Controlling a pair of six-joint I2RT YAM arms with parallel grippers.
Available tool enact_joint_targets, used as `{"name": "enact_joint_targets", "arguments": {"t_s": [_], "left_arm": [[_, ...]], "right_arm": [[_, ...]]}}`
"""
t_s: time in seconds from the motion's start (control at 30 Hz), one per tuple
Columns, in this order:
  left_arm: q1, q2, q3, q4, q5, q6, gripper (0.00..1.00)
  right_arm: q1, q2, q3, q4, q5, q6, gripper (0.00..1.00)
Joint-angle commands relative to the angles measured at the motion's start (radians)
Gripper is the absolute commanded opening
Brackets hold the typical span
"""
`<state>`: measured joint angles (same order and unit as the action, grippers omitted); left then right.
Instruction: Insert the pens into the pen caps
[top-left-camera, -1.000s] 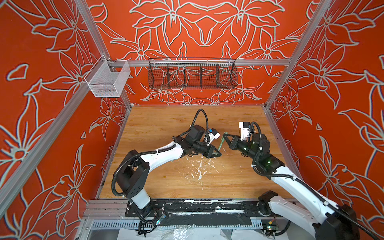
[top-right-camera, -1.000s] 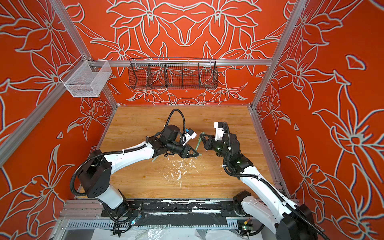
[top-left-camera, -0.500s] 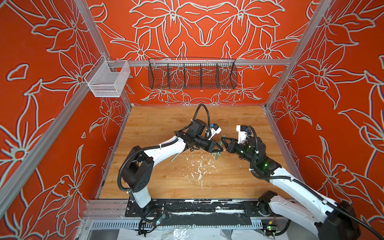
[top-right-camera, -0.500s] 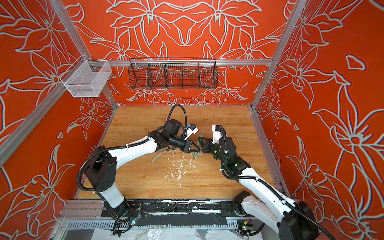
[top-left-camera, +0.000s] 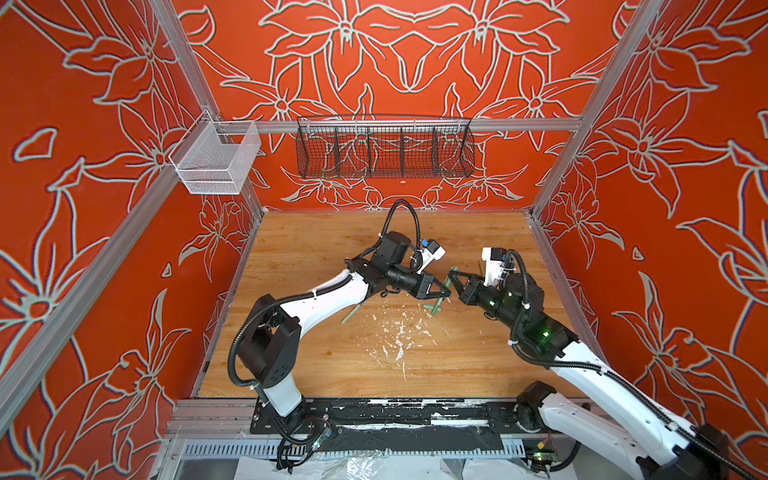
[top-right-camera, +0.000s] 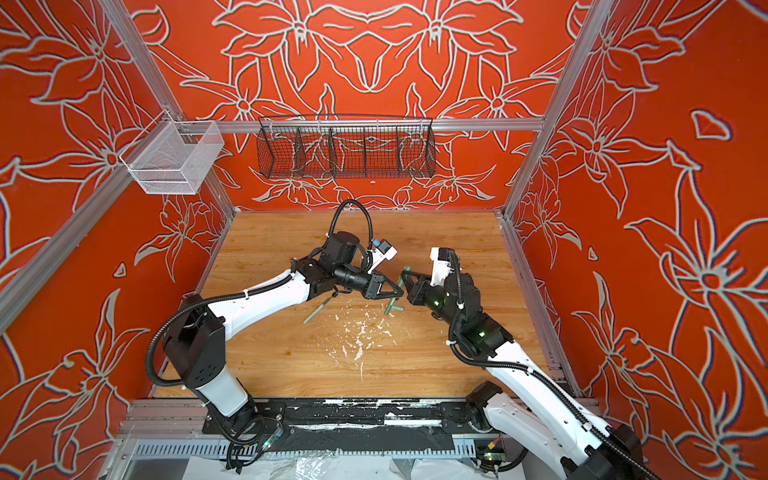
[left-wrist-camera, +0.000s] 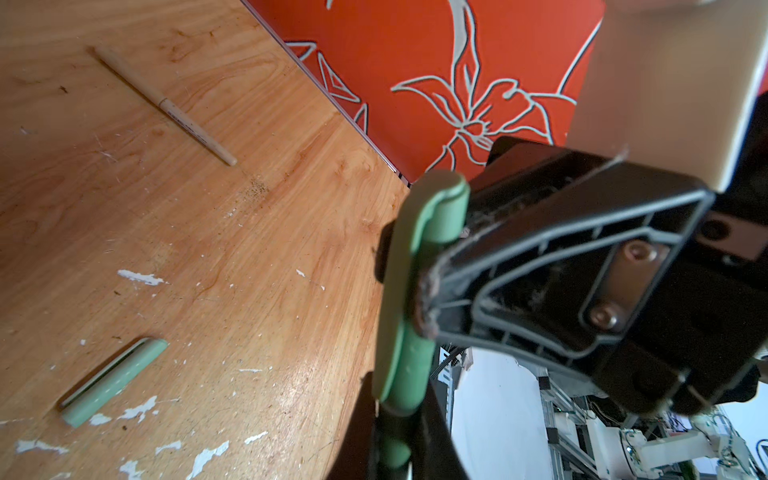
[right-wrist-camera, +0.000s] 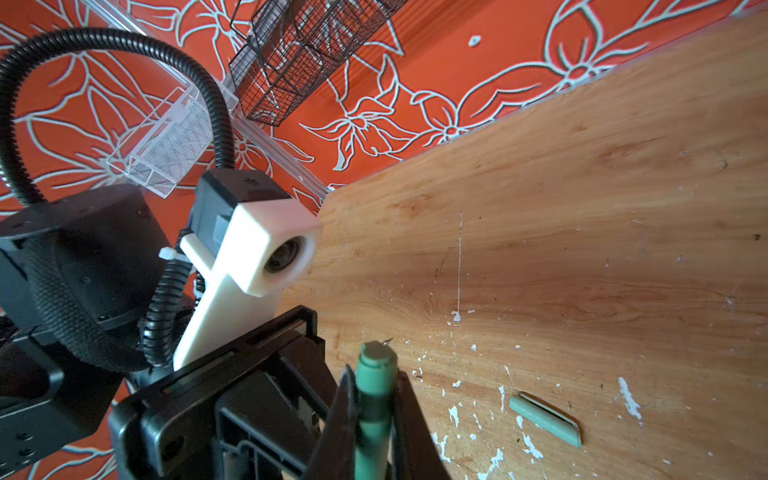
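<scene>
Wooden table (top-left-camera: 316, 374) fills the floor, and both arms meet above its middle, tips nearly nose to nose. The left tool (top-left-camera: 444, 294) is clamped on the green pen (left-wrist-camera: 395, 453). The right tool (top-left-camera: 453, 279) is pinched tight round the green cap (left-wrist-camera: 419, 249) just beyond, one tool per part so they push along one line. The pen looks partly in, but how deep I can't tell. A spare pale cap (right-wrist-camera: 544, 417) lies on the table close by, and a pale pen (top-left-camera: 351, 314) waits further left.
</scene>
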<state>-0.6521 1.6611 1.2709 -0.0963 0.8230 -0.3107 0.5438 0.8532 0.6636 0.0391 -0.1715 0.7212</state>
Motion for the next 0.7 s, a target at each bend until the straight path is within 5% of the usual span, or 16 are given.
{"name": "enact_joint_targets", "arguments": {"t_s": [0.0, 0.07, 0.37, 0.67], "left_arm": [[0.074, -0.078, -0.027, 0.041, -0.227, -0.070, 0.06], [0.074, -0.106, -0.068, 0.030, -0.225, -0.078, 0.24], [0.034, -0.185, -0.189, 0.048, -0.188, -0.055, 0.55], [-0.051, -0.125, -0.214, 0.052, -0.177, 0.022, 0.59]], "right_arm": [[-0.004, 0.011, 0.025, -0.195, -0.095, -0.103, 0.00], [-0.012, 0.019, 0.049, -0.200, -0.099, -0.120, 0.00], [-0.048, 0.044, 0.075, -0.172, -0.128, -0.134, 0.00], [-0.069, 0.042, 0.074, -0.122, -0.145, -0.111, 0.00]]}}
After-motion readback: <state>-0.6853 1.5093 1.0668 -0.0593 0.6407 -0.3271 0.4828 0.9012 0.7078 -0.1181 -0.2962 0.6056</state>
